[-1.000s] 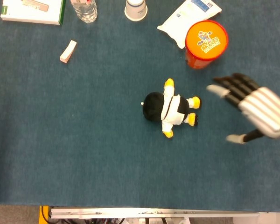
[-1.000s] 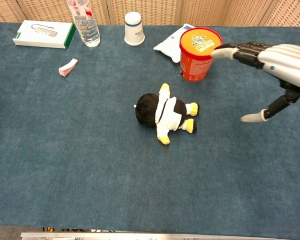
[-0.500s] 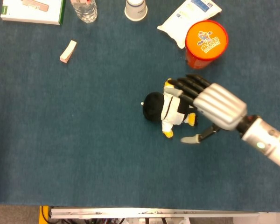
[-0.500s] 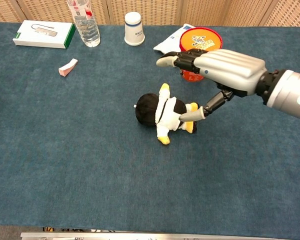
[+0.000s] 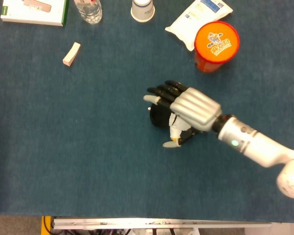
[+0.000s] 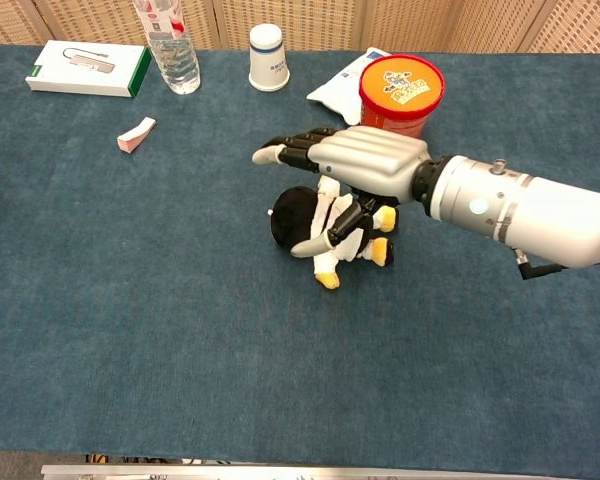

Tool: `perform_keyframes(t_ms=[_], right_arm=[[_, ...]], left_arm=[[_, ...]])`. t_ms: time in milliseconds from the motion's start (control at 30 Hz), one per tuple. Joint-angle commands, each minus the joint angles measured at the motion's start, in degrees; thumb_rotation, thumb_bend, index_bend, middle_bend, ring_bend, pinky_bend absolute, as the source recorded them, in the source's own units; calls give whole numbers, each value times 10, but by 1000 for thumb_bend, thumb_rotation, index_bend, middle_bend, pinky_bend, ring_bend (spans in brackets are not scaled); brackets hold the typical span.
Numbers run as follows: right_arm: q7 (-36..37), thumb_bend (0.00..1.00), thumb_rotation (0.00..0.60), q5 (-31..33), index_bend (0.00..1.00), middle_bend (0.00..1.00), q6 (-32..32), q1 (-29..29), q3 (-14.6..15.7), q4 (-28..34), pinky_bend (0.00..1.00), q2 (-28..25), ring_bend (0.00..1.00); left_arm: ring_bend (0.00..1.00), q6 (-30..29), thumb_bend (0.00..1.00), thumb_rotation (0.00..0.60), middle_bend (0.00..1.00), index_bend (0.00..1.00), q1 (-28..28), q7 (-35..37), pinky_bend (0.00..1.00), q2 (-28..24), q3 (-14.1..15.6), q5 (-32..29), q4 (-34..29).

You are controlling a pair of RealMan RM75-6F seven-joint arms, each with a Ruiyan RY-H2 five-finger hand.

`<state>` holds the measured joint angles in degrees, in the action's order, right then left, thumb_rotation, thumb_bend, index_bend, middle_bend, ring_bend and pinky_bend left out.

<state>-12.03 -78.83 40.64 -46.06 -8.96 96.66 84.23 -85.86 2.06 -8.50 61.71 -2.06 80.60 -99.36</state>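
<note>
Black-and-white plush doll (image 5: 159,116) on blue cloth, right hand (image 5: 188,108) spread directly above

The right hand (image 5: 188,108) was stretched out palm down on a nearly level forearm reaching in from the right. Its fingers (image 6: 285,150) were extended and spread, the thumb (image 6: 325,238) angled below, gripping nothing.

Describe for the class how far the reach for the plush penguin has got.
Done: the right hand is above the black-and-white plush penguin, fingers spread, thumb beside its body. In hand: nothing gripped yet. Left: closing and lifting; the toy lies on the blue cloth-covered table.
</note>
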Motion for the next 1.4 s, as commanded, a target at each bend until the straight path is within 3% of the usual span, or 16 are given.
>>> perform_keyframes(t_ms=[33, 500, 800, 1033, 1400], right_arm=[[-18, 0, 248, 19, 0, 0, -12, -16, 0, -28, 0, 30, 0], [-103, 0, 247, 100, 0, 0, -44, -69, 27, -113, 0, 113, 0], [-125, 0, 246, 118, 0, 0, -22, -63, 52, -95, 0, 96, 0], [-102, 0, 247, 93, 0, 0, 10, -55, 45, -64, 0, 73, 0], [-116, 0, 248, 119, 0, 0, -15, -84, 40, -109, 0, 112, 0]], left_arm=[[258, 0, 248, 600, 282, 126, -1, 2, 163, 0, 1, -1, 2], [258, 1, 249, 600, 282, 126, -9, 14, 163, -1, 3, -7, 13], [258, 1, 249, 600, 282, 126, -13, 20, 157, -2, 6, -6, 16], [258, -7, 248, 600, 282, 126, -17, 23, 156, -2, 5, 1, 14], [258, -6, 249, 600, 282, 126, -17, 20, 156, -3, 3, -2, 12]])
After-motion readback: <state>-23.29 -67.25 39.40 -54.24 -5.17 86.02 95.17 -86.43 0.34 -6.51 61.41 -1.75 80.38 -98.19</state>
